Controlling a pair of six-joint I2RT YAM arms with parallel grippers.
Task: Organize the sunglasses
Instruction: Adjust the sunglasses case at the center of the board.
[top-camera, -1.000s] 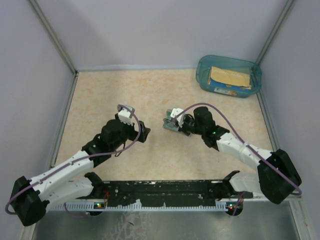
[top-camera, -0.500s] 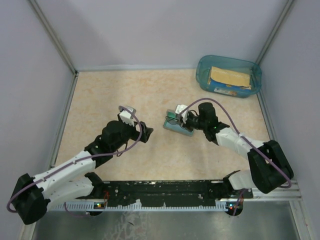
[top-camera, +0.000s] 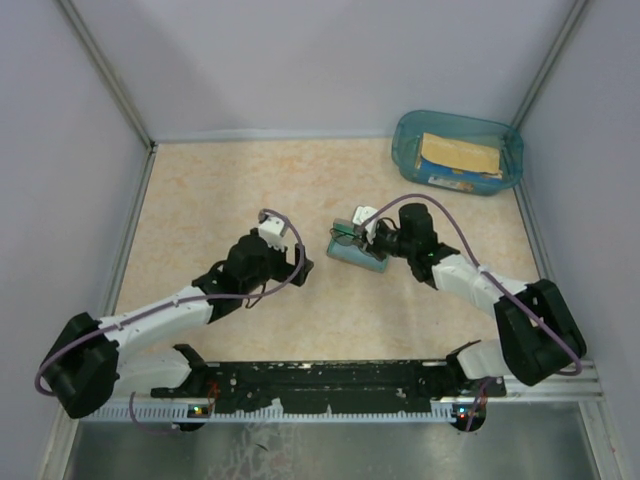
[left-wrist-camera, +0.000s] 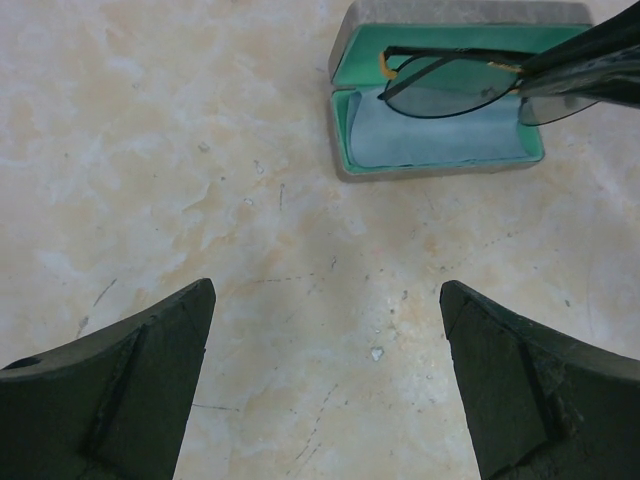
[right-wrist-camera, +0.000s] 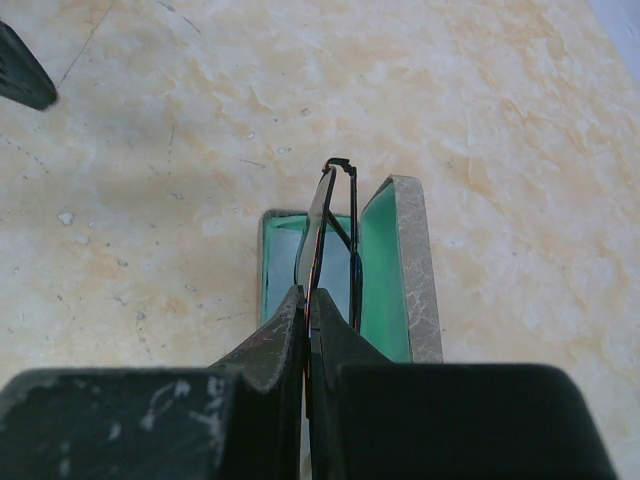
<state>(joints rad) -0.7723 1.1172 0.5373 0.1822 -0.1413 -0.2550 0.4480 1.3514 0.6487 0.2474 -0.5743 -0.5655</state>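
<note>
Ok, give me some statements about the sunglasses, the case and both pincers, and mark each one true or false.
1. The right pincer is shut on the sunglasses. True.
2. The case is closed. False: it lies open, green lining showing.
3. The left pincer holds the cloth. False: it is open and empty; the light blue cloth lies inside the case.
4. A blue bin stands in the far right corner. True.
</note>
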